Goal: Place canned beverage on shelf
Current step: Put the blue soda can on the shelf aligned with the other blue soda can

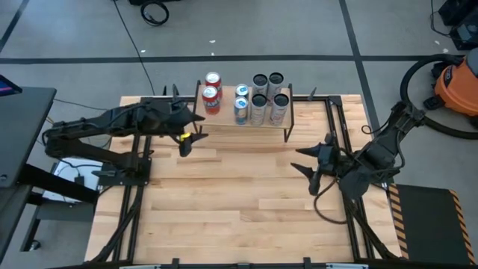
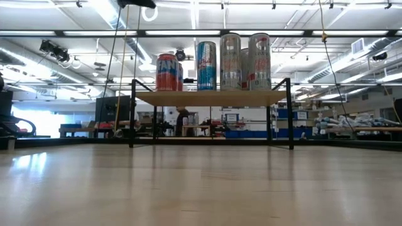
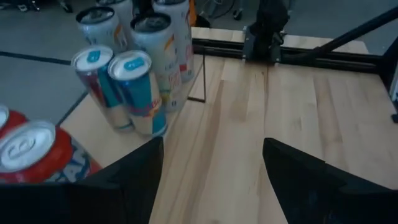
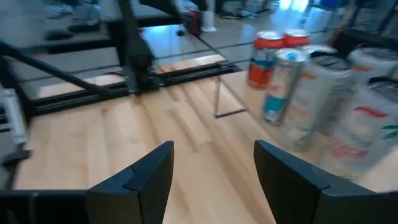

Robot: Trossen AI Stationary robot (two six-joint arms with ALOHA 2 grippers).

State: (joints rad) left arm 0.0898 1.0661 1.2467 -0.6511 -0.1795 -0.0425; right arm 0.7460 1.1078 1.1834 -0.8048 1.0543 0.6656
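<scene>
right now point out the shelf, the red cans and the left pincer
shelf (image 2: 213, 98): low view, front edge of the wooden board.
red cans (image 1: 211, 99): high view, top of the nearer red can.
left pincer (image 1: 190, 137): high view, midway between its open fingertips.

grey floor (image 1: 284, 30), orange vacuum (image 1: 457, 88), ceiling strip lights (image 2: 352, 32)

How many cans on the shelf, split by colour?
On the shelf, from the high view:
Red cans: 2
Blue cans: 2
Silver-white cans: 4
Total: 8 cans, all upright. Both hands are empty, no can on the table itself.
</scene>
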